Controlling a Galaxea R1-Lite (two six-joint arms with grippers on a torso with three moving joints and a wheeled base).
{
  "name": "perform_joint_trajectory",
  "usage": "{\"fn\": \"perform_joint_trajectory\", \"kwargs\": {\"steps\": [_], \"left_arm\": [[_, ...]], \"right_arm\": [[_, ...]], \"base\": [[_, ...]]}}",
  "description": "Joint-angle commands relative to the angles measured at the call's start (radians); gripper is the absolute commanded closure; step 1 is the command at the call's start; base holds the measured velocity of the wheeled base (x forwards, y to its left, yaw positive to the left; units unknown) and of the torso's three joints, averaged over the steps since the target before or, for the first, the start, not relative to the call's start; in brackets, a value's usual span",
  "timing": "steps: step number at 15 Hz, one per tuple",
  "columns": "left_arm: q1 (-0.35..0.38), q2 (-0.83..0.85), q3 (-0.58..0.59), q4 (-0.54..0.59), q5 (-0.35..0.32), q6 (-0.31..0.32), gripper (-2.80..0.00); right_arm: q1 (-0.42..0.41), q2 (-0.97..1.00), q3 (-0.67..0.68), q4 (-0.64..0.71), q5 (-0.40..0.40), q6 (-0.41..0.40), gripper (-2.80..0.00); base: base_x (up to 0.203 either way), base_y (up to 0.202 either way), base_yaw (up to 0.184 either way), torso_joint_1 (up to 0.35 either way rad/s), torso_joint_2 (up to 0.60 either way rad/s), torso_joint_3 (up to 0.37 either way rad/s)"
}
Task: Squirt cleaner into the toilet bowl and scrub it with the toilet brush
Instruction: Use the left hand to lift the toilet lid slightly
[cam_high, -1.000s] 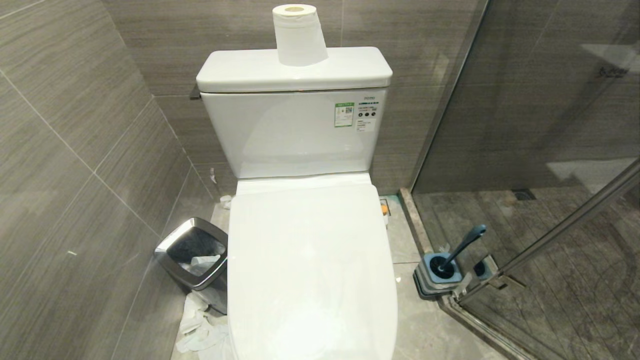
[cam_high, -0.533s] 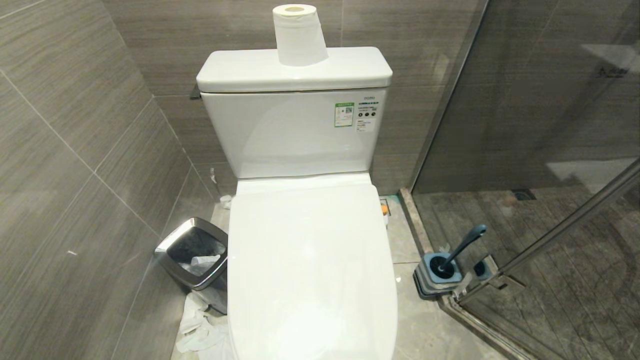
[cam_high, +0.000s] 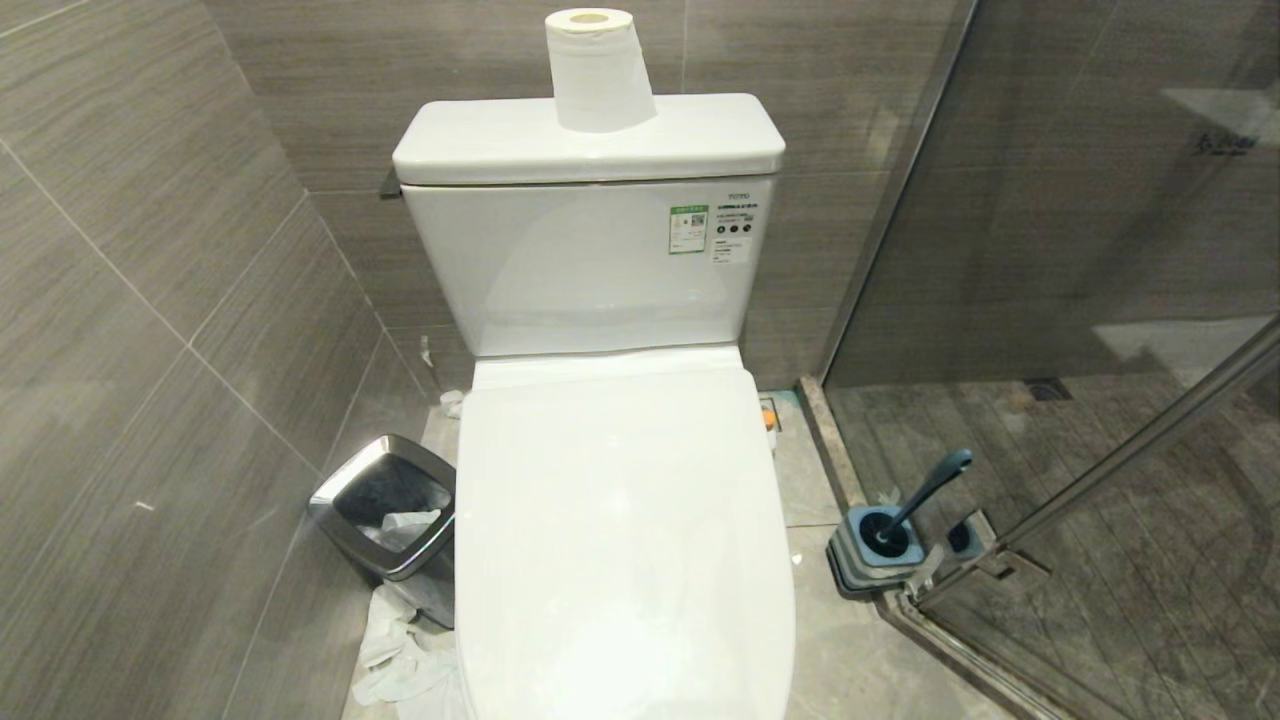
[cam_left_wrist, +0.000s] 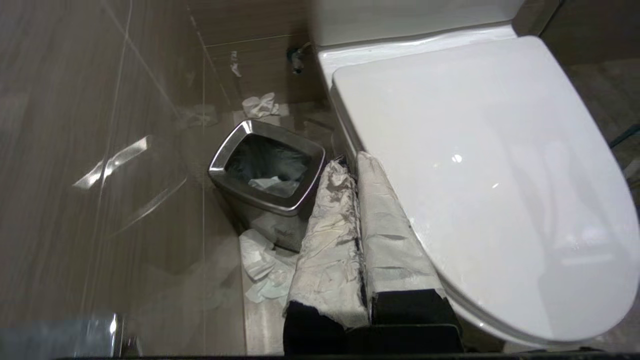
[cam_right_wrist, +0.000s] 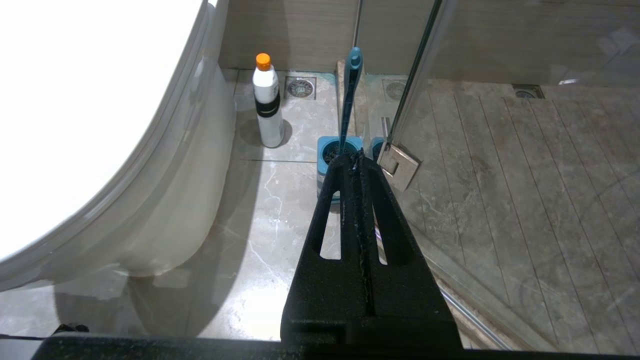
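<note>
Toilet bowl (cam_high: 620, 540) sits dead centre with its lid (cam_left_wrist: 490, 165) down flat, so the inside is hidden. The tank (cam_high: 590, 260) rises behind it with 1 paper roll (cam_high: 598, 70) standing on top.

Left gripper (cam_left_wrist: 356, 165) is held up short of the toilet, pointing toward the gap between toilet and bin, its 2 paper-wrapped fingers (cam_left_wrist: 330, 240) pressed together, holding nothing. The lid's edge runs ahead, to one side of where those fingers point; on the other side stands the chrome-rimmed bin (cam_left_wrist: 267, 172), with crumpled tissue (cam_left_wrist: 262, 265) on the floor at its foot.

Right gripper (cam_right_wrist: 356, 160) is on the toilet's other side, black fingers (cam_right_wrist: 387, 240) closed tight on nothing, pointing along the floor. Straight ahead of its tips stands the toilet brush (cam_right_wrist: 349, 100), handle upright and leaning slightly, head down in its blue holder (cam_right_wrist: 332, 152) by the glass shower door (cam_right_wrist: 400, 160). Further ahead and off toward the toilet stands a white bottle (cam_right_wrist: 268, 107) with an orange cap, near a floor drain (cam_right_wrist: 300, 88).

Neither arm shows in the head view.
</note>
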Motion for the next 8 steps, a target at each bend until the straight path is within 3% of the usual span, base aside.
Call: {"fn": "perform_joint_trajectory", "kwargs": {"steps": [1,4,8], "left_arm": [[-0.008,0.261,-0.092,-0.044,-0.025,-0.02,0.0],[-0.009,0.488,-0.214,-0.121,-0.066,-0.039,0.0],[0.023,0.763,-0.283,-0.382,-0.094,-0.047,0.0]], "right_arm": [[0.0,0.002,0.0,0.0,0.001,-0.001,0.0],[0.0,0.002,0.0,0.0,0.001,-0.001,0.0],[0.0,0.002,0.0,0.0,0.001,-0.001,0.0]], "base": [[0.0,0.0,0.0,0.0,0.0,0.0],[0.0,0.0,0.0,0.0,0.0,0.0],[0.0,0.0,0.0,0.0,0.0,0.0]]}}
